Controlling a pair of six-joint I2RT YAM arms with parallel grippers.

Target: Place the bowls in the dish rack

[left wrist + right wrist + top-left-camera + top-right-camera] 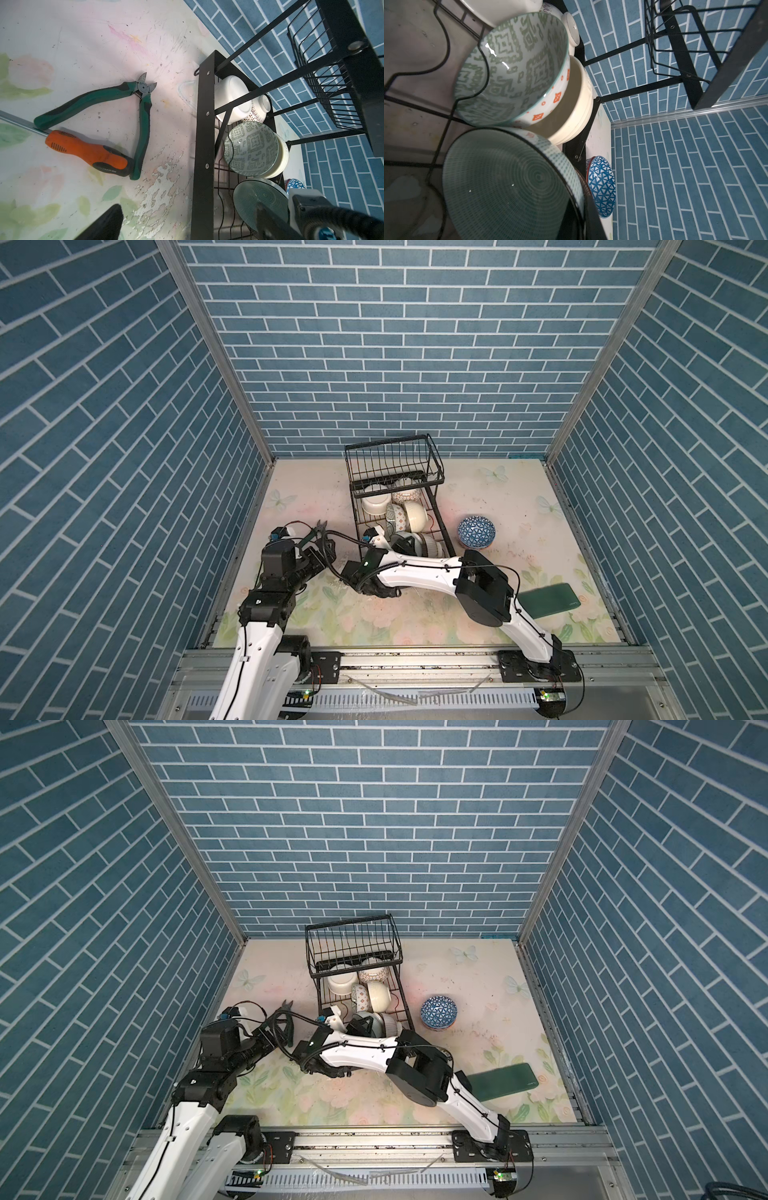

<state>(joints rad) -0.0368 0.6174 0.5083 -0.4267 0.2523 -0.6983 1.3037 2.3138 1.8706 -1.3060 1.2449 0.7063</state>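
The black wire dish rack (354, 506) stands mid-table, with several bowls leaning in its lower tray: a white one (376, 504), a cream one (417, 516) and a green-and-orange patterned one (512, 68). My right gripper (580, 216) reaches across to the rack's near end, shut on the rim of a green ringed bowl (508, 182), which stands on edge in the tray. A blue triangle-patterned bowl (476, 532) sits on the table right of the rack. My left gripper (187, 228) hangs open and empty left of the rack, by the pliers.
Green-handled pliers (143, 116) and an orange screwdriver (83, 149) lie left of the rack, and a clear ring (185, 95) rests against its side. A flat green slab (548, 599) lies near the front right. Blue brick walls close three sides.
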